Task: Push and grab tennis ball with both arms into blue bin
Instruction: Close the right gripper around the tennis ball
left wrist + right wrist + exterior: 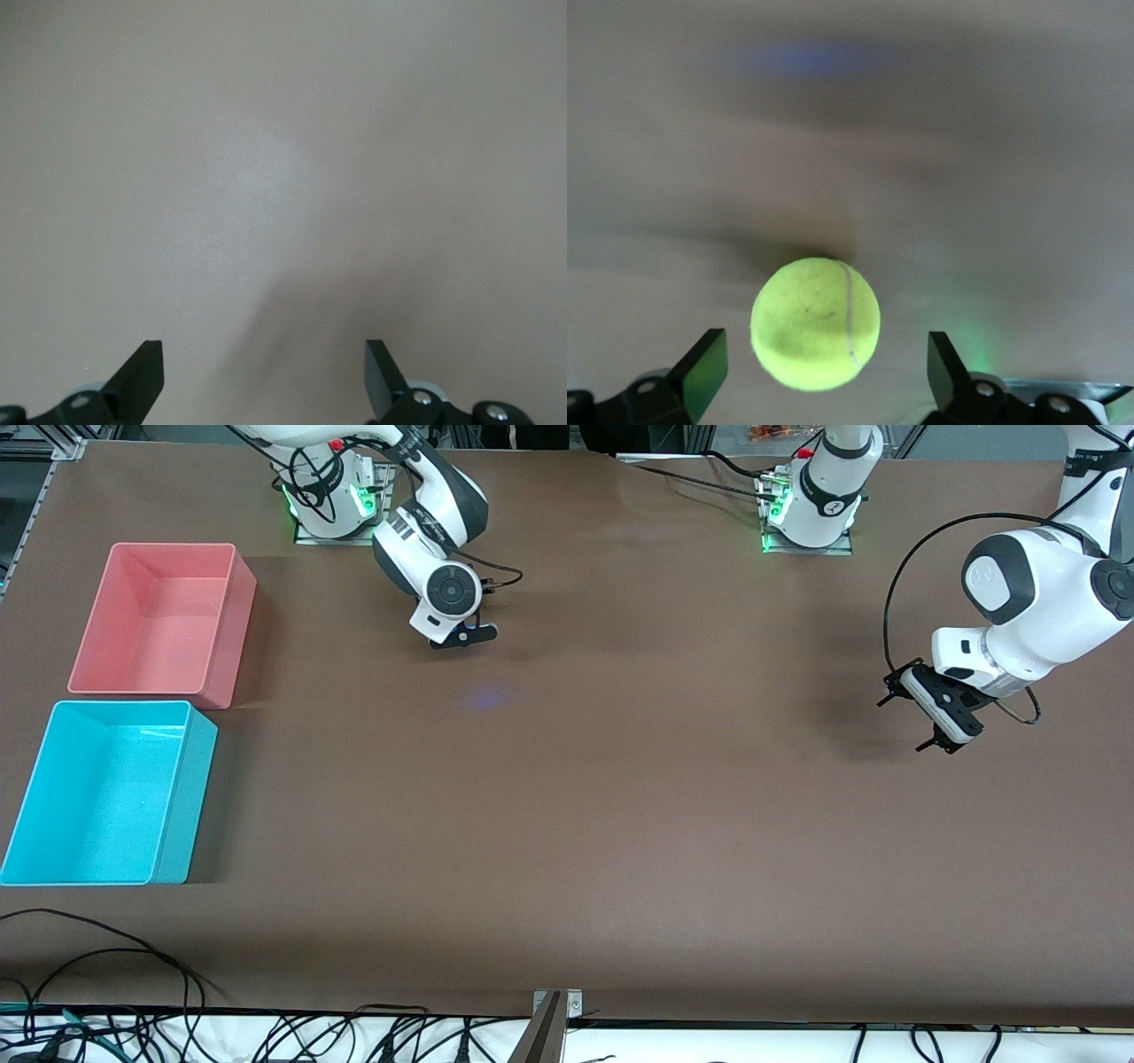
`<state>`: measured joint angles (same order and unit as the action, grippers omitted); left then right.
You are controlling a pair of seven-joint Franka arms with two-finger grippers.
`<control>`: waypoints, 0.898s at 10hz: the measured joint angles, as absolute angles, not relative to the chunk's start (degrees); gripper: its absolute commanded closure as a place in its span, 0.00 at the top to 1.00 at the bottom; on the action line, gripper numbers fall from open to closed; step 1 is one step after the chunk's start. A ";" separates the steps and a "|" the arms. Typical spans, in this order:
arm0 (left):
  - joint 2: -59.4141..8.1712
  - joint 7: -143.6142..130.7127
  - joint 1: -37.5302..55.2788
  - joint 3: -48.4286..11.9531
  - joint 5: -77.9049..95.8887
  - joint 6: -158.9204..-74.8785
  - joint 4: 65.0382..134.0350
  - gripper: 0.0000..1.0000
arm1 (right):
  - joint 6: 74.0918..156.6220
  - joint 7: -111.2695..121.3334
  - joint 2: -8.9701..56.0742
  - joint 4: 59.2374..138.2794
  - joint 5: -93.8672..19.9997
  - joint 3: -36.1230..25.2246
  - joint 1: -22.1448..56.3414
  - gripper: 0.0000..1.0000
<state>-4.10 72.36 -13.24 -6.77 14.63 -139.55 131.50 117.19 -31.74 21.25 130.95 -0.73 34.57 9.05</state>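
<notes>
The tennis ball (815,323), fuzzy yellow-green, rests on the brown table and shows only in the right wrist view. It lies just beyond the wide-open fingers of my right gripper (823,345) without touching either one. In the front view my right gripper (462,638) hangs low near its own base, and its hand hides the ball. The blue bin (120,705) stands at the right arm's end of the table, nearer the front camera. My left gripper (904,724) is open over bare table at the left arm's end, and the left gripper (263,347) has nothing between its fingers.
A pink bin (173,546) of like size stands beside the blue bin, farther from the front camera. Loose black cables (106,948) lie along the table's front edge. A faint blue light spot (487,700) marks the table near my right gripper.
</notes>
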 measured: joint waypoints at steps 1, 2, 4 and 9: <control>-4.09 72.36 -13.24 -6.77 14.63 -139.47 131.52 1.00 | 117.59 -32.75 22.53 130.95 0.04 34.56 9.55 1.00; -4.08 72.36 -13.25 -6.78 14.63 -139.43 131.54 1.00 | 117.99 -33.09 23.26 130.95 0.23 34.56 9.79 1.00; -4.08 72.36 -13.26 -6.78 14.63 -139.39 131.56 1.00 | 119.00 -34.16 24.40 130.95 0.61 34.55 10.34 1.00; -2.99 72.35 -13.36 -6.67 14.63 -139.46 131.50 1.00 | 119.19 -36.85 26.35 130.95 2.59 34.22 12.20 0.44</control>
<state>-2.99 72.35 -13.36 -6.67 14.63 -139.46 131.50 119.19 -36.85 26.35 130.95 2.59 34.22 12.20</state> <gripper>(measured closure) 0.000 0.057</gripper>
